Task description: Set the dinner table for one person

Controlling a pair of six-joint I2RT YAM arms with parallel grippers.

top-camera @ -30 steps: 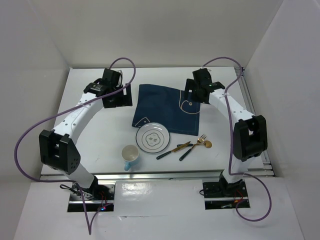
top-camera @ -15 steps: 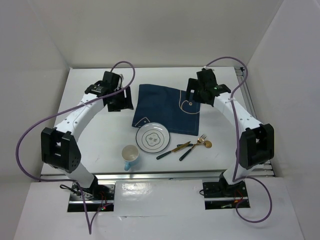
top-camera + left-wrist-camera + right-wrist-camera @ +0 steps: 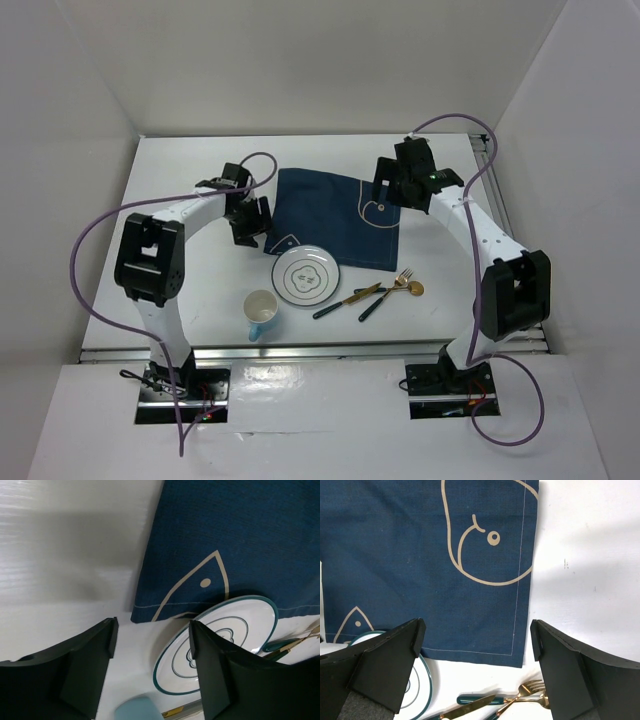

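1. The dinner table (image 3: 320,152) is a large, plain white rectangular top with a smooth matte surface. It fills the floor of the white-walled enclosure, and both arms are mounted at its near edge.
2. A navy blue placemat (image 3: 330,215) lies on the middle of the table, turned slightly askew.
3. Markings on the placemat are drawings. A fish is outlined in a pale line, with a dot for the eye, and a thin pale stitch line runs along the border.
4. A white plate (image 3: 305,275) has a dark green rim, concentric rings and a lobed outline at its centre. It rests on the table with its far edge overlapping the near edge of the placemat.
5. A pale cup (image 3: 261,312) stands on the table near the plate, on its near left side.
6. Cutlery (image 3: 372,297) with gold metal and dark green handles lies on the table to the right of the plate.
7. The left gripper (image 3: 152,625) is released, with the jaws spread and nothing between them. It hangs over the table by the near left corner of the placemat.
8. The right gripper (image 3: 476,630) is also released, with the jaws wide apart and holding nothing. It is above the right side of the placemat.
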